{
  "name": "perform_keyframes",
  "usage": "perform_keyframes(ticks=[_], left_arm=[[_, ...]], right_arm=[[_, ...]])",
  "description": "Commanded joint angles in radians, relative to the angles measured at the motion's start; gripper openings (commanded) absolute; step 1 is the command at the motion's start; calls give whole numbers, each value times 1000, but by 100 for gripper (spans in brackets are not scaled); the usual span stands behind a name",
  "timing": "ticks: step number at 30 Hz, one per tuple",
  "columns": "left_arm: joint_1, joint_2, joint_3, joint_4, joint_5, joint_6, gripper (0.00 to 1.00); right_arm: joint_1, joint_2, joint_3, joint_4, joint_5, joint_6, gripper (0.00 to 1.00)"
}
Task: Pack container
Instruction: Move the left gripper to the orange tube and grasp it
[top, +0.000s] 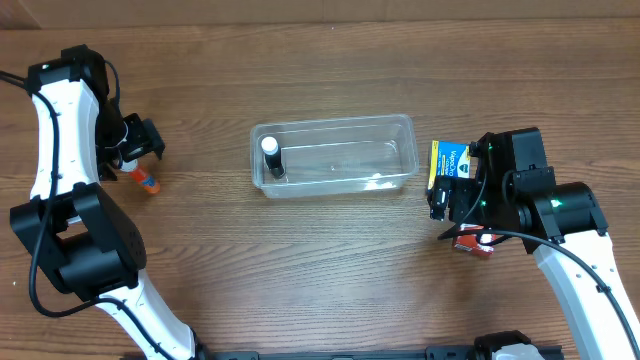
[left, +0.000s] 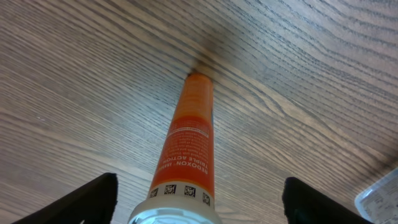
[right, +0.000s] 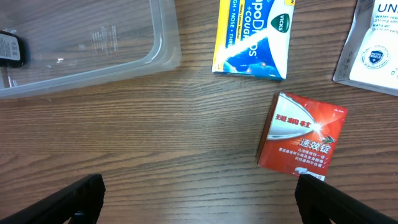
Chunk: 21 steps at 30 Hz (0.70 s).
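Observation:
The clear plastic container (top: 400, 163) lies in the middle of the table with a small black bottle with a white cap (top: 272, 156) at its left end. Its corner shows in the right wrist view (right: 158, 46). My left gripper (top: 138, 150) is open over an orange tube (top: 143, 180); in the left wrist view the tube (left: 189, 143) lies between the spread fingers (left: 199, 202), untouched. My right gripper (top: 455, 205) is open and empty above bare wood (right: 199, 196), beside a red box (right: 301, 132) and a blue-yellow Vicks box (right: 252, 34).
A white packet (right: 373, 46) lies at the right edge of the right wrist view. In the overhead view the Vicks box (top: 449, 160) stands just right of the container, and the red box (top: 472, 245) is partly under the right arm.

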Motion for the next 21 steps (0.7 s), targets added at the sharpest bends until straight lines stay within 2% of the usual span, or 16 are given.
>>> perform_keyframes(ticks=[1,4,8,21], left_arm=[[0,5,-3,-2,13,7,74],[0,5,-3,-15,-4,6,65],[0,5,-3,-28,-31,6,59],[1,7,-5,-14,-30,3,63]], right_arm=[[-6,-3,27,5,6,7,100],[-6,-3,27,5,6,7,100],[-6,-3,27,5,6,7,100],[-6,-3,27,1,6,7,100]])
